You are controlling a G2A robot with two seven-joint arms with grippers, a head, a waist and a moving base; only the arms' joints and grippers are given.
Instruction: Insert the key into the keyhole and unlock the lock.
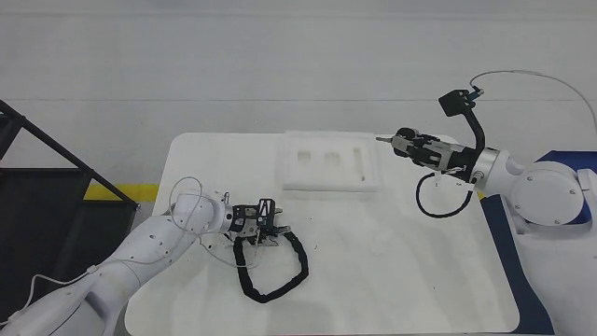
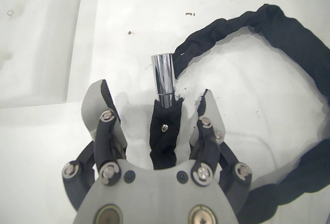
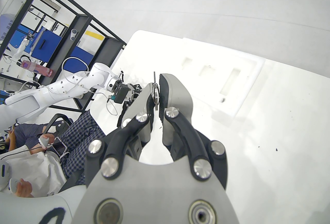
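Two grippers: my left wrist view has the left gripper (image 2: 155,87) spread wide astride the chrome cylinder lock (image 2: 163,72) on its black fabric-sleeved chain (image 2: 283,26), near left; far right, the right gripper (image 3: 156,83) pinches what seems a thin metal key (image 3: 155,93).

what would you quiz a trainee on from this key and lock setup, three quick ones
1. True or false: the right gripper is shut on the key.
2. What lies between the left gripper's open fingers? A) the key B) the chain lock's chrome cylinder C) a screwdriver
3. How many recesses does the white foam tray have?
Key: 1 true; 2 B; 3 three.
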